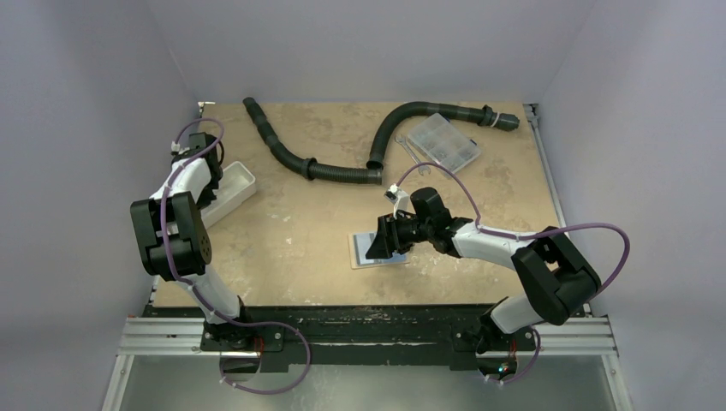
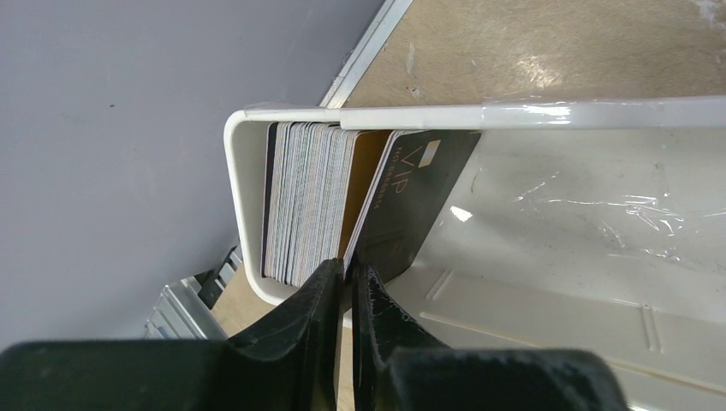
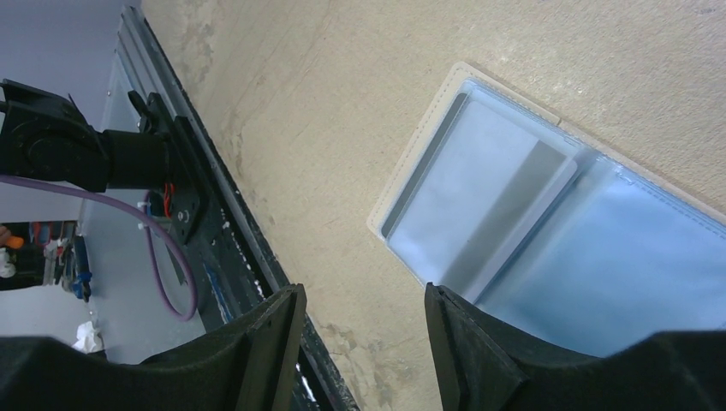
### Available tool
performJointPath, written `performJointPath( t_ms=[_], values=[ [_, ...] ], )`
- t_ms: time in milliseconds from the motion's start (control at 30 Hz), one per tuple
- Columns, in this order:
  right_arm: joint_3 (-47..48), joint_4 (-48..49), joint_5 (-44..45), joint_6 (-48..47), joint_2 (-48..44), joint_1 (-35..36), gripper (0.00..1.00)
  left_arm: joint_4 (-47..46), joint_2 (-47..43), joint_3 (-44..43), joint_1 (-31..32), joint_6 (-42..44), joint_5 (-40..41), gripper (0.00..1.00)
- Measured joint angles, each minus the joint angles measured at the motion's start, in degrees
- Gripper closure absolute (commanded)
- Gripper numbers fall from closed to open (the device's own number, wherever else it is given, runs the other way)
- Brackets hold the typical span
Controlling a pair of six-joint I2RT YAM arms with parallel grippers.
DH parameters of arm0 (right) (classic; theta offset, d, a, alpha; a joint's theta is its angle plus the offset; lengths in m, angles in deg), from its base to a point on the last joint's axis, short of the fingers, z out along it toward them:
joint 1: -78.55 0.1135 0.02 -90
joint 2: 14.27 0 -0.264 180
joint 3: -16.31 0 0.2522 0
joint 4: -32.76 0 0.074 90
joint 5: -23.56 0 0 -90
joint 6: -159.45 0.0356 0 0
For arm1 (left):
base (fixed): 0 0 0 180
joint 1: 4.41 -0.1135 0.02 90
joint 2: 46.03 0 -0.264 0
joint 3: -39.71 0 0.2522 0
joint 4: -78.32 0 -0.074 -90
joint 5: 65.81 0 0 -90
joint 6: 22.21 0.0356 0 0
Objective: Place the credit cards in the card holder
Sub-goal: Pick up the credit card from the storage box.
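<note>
White plastic makes up the oblong tray (image 1: 233, 190) at the left edge of the table (image 1: 325, 223). From above, the left arm hides what the tray holds. The left wrist view looks into the tray (image 2: 244, 197). A tight stack of credit cards (image 2: 304, 201) stands on edge against its rounded end wall. A dark VIP card (image 2: 419, 197) leans away from the stack into the bare part of the tray. The left gripper (image 2: 347, 270) has its jaws drawn almost together, and the near edge of that dark card is pinched in the thin slit between them.

The card holder (image 1: 360, 253) lies opened flat near the middle of the table, partly under the right gripper (image 1: 381, 240). The right wrist view and the overhead view both show the inside of the card holder (image 3: 651, 257). It has a tan stitched rim around pale grey-blue pockets, and a bluish-grey card (image 3: 505, 201) sits slightly askew in one half. The right gripper (image 3: 361, 295) hangs above it with its jaws spread wide and nothing between them.

Only the overhead view shows two black corrugated hoses (image 1: 291, 150) and a clear compartment box (image 1: 443, 144) at the far side of the table, well apart from both arms.
</note>
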Motion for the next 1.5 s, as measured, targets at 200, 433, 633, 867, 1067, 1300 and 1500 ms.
performJointPath(
  t_ms=[200,433,633,867,1067,1300,1500],
  values=[
    [0.0,0.0,-0.1,0.0,0.0,0.0,0.39,1.7,0.0,-1.4,0.0,0.0,-0.7,0.98],
    [0.0,0.0,-0.3,0.0,0.0,0.0,0.39,4.4,0.0,-3.5,0.0,-0.5,-3.1,1.00],
    [0.0,0.0,-0.3,0.0,0.0,0.0,0.38,6.5,-0.9,-4.7,0.0,-1.1,-5.9,1.00],
    [0.0,0.0,-0.2,0.0,0.4,-0.7,0.38,9.1,-7.8,-6.9,0.0,-1.3,-9.7,1.00],
    [0.2,-2.0,0.5,-0.5,1.1,-0.9,0.38,9.2,-16.5,-7.9,0.0,-1.4,-20.3,1.00],
    [2.9,-4.4,1.9,0.6,0.1,-0.9,0.36,1.5,-25.8,-2.5,2.3,-4.3,-45.2,1.00],
    [3.3,2.1,0.7,8.8,-5.1,-1.4,0.30,-21.6,-34.9,11.0,16.2,-16.0,-64.2,1.00]
  ],
)
